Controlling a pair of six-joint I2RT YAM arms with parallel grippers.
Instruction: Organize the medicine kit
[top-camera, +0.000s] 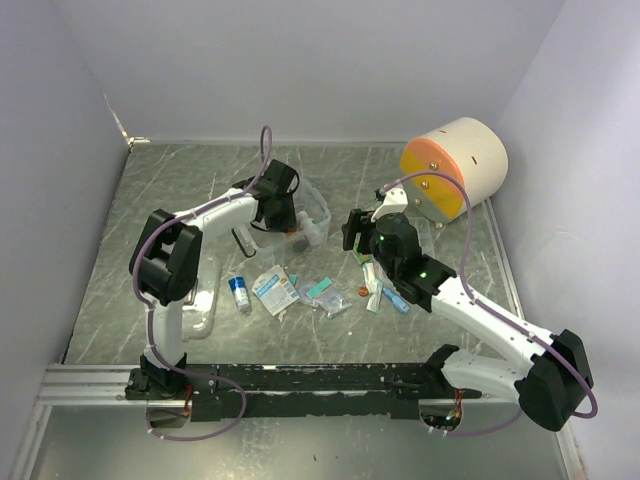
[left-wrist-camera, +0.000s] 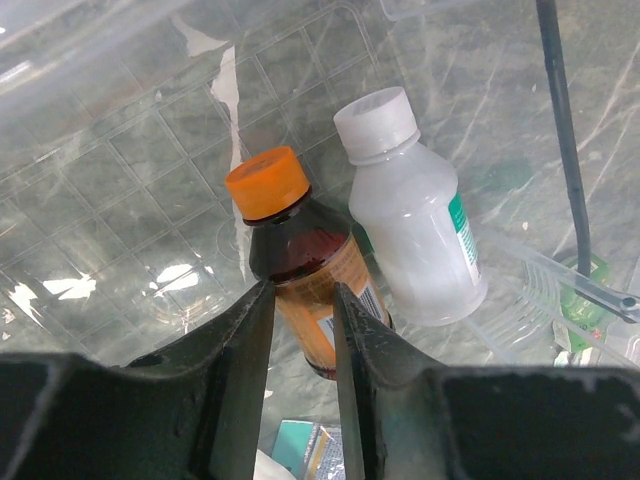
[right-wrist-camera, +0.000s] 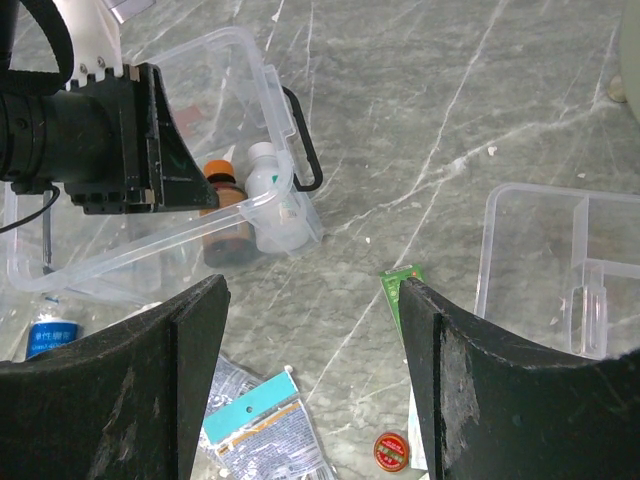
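The medicine kit (top-camera: 318, 208) is a clear plastic box (right-wrist-camera: 250, 60) with a black handle (right-wrist-camera: 306, 150), standing left of centre. Inside it an amber bottle with an orange cap (left-wrist-camera: 290, 235) lies beside a white bottle (left-wrist-camera: 415, 230). My left gripper (left-wrist-camera: 302, 290) reaches into the box (top-camera: 283, 212), its jaws a narrow gap apart just above the amber bottle, which is wider than the gap. My right gripper (right-wrist-camera: 312, 290) hovers open over the table (top-camera: 355, 235), with nothing between its fingers. A clear divided tray (right-wrist-camera: 540, 250) sits to its right.
Loose items lie in front of the box: a small blue-and-white bottle (top-camera: 239, 292), flat packets (top-camera: 275, 288), a red round tin (right-wrist-camera: 390, 450) and a green packet (right-wrist-camera: 400, 282). A cream cylinder with an orange face (top-camera: 455, 165) stands back right. A clear plastic piece (top-camera: 197, 303) lies by the left arm.
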